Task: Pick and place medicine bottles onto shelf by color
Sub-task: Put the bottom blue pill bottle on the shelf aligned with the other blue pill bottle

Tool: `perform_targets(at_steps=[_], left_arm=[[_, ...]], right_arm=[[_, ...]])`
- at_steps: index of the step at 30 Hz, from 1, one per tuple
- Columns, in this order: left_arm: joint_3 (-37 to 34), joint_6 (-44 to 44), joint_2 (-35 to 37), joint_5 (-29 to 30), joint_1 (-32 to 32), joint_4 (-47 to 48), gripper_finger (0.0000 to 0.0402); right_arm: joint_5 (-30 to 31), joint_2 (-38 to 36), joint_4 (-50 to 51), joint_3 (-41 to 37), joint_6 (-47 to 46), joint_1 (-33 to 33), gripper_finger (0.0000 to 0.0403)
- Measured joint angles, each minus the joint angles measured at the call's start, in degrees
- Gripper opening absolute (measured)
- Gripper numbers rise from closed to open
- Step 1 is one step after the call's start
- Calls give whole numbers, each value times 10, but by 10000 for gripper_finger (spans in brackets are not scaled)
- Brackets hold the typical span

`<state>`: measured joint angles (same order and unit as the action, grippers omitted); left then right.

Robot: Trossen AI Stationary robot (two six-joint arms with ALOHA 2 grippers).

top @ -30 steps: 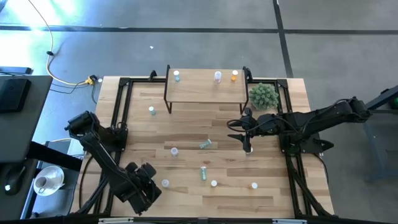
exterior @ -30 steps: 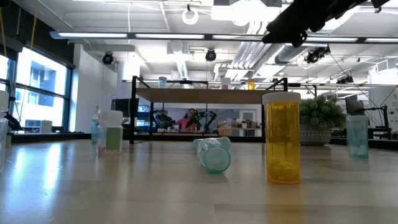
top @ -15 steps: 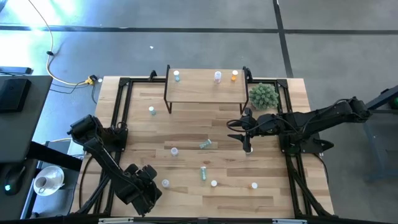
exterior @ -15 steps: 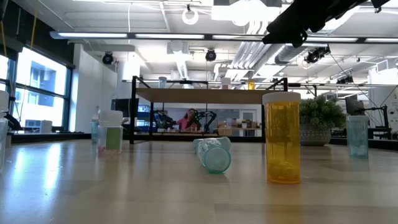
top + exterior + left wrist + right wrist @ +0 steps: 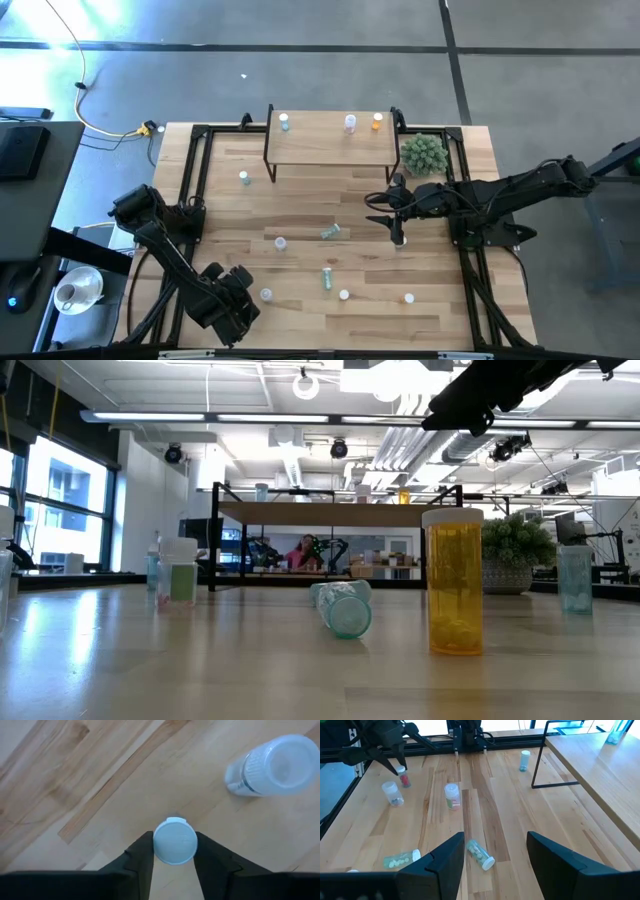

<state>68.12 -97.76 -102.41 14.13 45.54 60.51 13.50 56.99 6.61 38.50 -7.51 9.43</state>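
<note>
Closing since the earlier frame, left hand (image 5: 174, 851) is clamping a white-capped bottle (image 5: 174, 841) at lower left of the worktop (image 5: 300, 210); right hand (image 5: 495, 851) is hovering mid-right, fingers spread, empty

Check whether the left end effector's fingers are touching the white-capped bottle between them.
Touching. The left wrist view shows both fingers pressed against the cap of the bottle, with no gap visible on either side.

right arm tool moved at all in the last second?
No. In the high view the right tool sits at the same spot, just below the spiky green plant, over the same bottle as before.
</note>
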Motion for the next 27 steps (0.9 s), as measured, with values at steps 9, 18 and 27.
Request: perform_targets(at_steps=[9,18,27], left_arm=[[0,38,4,0,-7,7,110],[1,103,65,13,-53,96,106],[1,264,175,57,-161,135,108]], right_arm=[[0,0,0,0,-12,0,204],[0,0,0,0,-30,0,204],[0,3,4,0,-53,0,204]])
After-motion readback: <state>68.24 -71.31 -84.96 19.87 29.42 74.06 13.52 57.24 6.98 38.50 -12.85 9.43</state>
